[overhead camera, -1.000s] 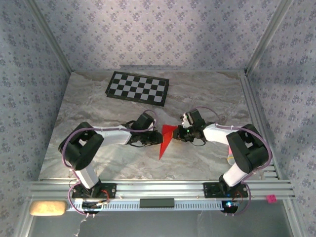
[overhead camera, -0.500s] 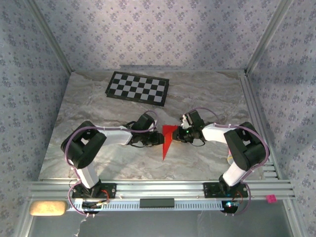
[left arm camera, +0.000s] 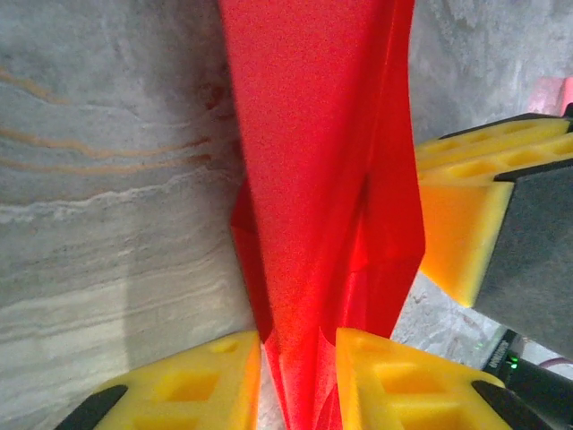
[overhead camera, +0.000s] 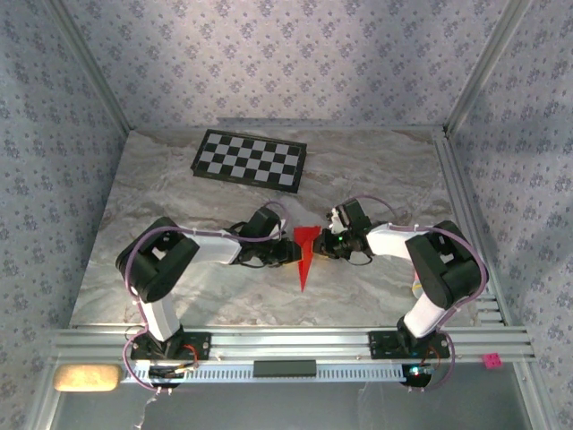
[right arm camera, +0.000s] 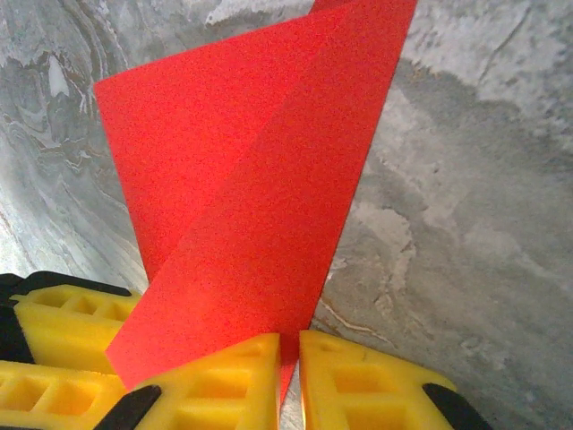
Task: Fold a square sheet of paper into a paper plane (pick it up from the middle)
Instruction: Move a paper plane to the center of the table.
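Room lies open toward every edge of the bench, checkerboard by the far one. At centre you have both arms stretched low inward, left claw part open around the red paper and right claw clamped on it.

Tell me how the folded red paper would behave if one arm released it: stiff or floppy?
Probably floppy: the red paper is thin, its overlapping layers showing through in the right wrist view. Its long creases likely stiffen it somewhat lengthwise. Seemingly very light, it may slide easily on the smooth table.
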Controlling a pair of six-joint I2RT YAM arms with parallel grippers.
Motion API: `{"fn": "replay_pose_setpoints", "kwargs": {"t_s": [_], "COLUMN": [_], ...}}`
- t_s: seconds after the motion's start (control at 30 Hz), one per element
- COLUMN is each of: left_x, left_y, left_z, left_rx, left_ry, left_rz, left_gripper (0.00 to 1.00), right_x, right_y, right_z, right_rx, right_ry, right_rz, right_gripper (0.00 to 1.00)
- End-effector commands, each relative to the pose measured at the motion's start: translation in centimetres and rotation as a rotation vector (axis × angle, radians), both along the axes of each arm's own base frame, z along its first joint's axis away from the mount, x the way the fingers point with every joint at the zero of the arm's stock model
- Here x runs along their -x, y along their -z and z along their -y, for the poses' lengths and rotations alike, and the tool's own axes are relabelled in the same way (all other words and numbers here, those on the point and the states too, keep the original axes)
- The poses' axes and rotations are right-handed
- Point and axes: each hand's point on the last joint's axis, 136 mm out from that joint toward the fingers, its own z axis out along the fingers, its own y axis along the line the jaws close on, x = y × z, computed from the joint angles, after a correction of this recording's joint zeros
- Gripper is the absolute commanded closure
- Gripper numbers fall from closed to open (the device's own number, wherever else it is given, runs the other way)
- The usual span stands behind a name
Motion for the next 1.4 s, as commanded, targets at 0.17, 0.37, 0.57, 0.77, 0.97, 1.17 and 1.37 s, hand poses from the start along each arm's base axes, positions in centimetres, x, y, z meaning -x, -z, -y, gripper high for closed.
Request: {"fn": "replay_pose_setpoints", "kwargs": {"t_s": [0.17,0.37,0.57,0.77,0.97,1.17,1.37], "left_x": [0.3,0.1,-0.2,-0.5,-0.7,-0.6,-0.6], "left_y": [0.3,-0.6,-1.6,-2.5,-2.9,-3.1,-3.1], "left_z": [1.0,1.1,0.4,-0.4,-0.8,-0.6,-0.5], "left_rx": [0.058,0.066,0.009,-0.079,-0.127,-0.138,-0.144], "left_ry": [0.006,-0.001,-0.021,-0.039,-0.048,-0.039,-0.034], "left_rz": [-0.023,-0.006,0.038,0.089,0.114,0.119,0.121], "left_gripper": [0.76,0.89,0.95,0.97,0.97,0.97,0.96], "right_x": [0.9,0.7,0.3,0.1,0.6,0.7,0.4], "right_y": [0.7,0.3,-1.2,-3.7,-5.2,-5.1,-4.4], "right_z": [-1.0,-0.9,-0.4,-0.4,-1.3,-2.5,-3.6], "right_rx": [-0.027,-0.028,-0.03,-0.057,-0.097,-0.099,-0.084], "right_ry": [-0.032,-0.025,-0.002,-0.006,-0.044,-0.078,-0.096], "right_rz": [-0.038,-0.029,0.009,0.069,0.099,0.079,0.063], "right_gripper": [0.85,0.85,0.83,0.74,0.63,0.62,0.62]}}
